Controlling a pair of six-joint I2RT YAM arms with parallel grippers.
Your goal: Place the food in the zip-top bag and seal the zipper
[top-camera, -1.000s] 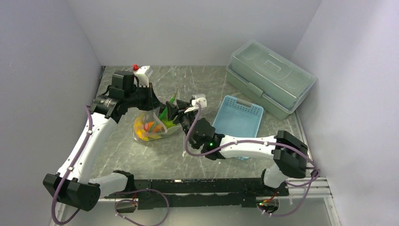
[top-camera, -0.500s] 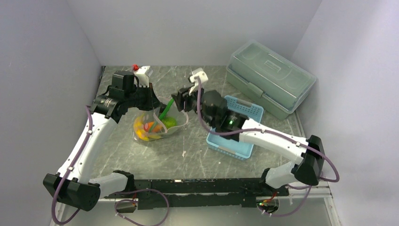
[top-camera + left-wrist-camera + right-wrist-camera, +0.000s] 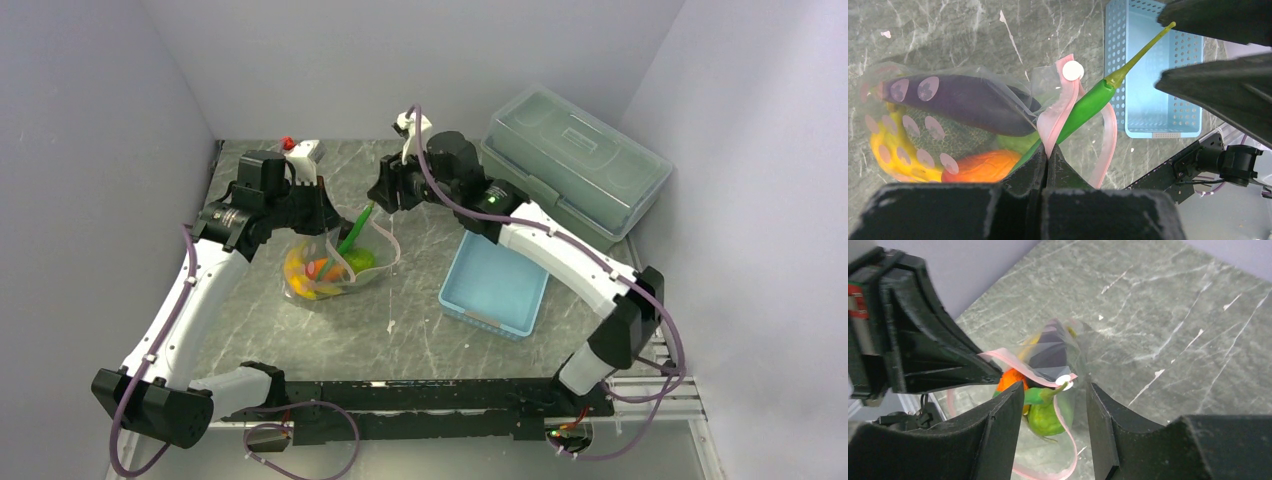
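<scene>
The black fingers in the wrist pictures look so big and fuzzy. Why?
Left wrist view: the left gripper, pinching the bag, sits right at the lens, so it looks huge and soft-edged; the bag is sharp. Right wrist view: the open right gripper is the same. Top view: everything small, evenly lit, clear.

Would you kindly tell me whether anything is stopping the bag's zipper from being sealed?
Yes: the thin green vegetable pokes out through the mouth of the zip-top bag, lying across the zipper beside the left gripper pinching it. The right gripper stands open near its stem tip.
</scene>
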